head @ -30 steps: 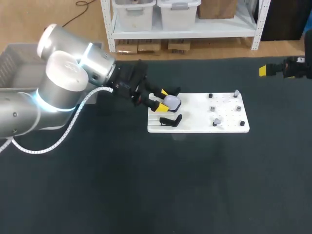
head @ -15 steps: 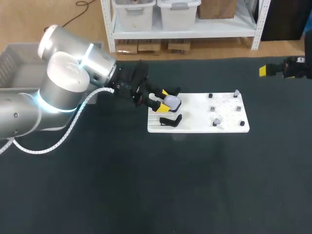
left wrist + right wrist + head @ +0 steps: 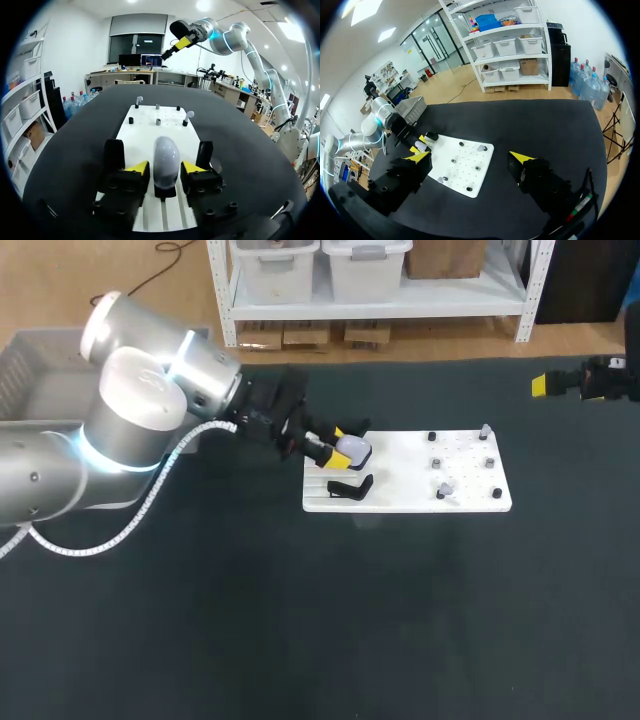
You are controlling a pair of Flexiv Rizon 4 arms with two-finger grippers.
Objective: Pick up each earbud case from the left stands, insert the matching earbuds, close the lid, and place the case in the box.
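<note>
A white earbud case (image 3: 352, 448) stands upright on its holder at the left end of the white board (image 3: 470, 502). My left gripper (image 3: 334, 445) comes in from the left, one yellow-tipped finger on each side of the case. In the left wrist view the case (image 3: 166, 161) stands between the fingertips (image 3: 138, 168), which are still closing, with a slim gap left beside it. Two white earbuds (image 3: 139, 100) (image 3: 188, 115) stand on pegs farther along the board. My right gripper (image 3: 470, 158) hangs open and empty, far off above the table's back right corner (image 3: 545, 385).
A black holder (image 3: 350, 487) lies on the board just in front of the white case. Several small dark pegs (image 3: 437, 463) dot the board's right half. A grey box (image 3: 25, 375) stands at the table's far left, behind my left arm.
The left gripper's fingers have drawn in around the white case. The left arm has barely shifted and the right arm has kept still.
</note>
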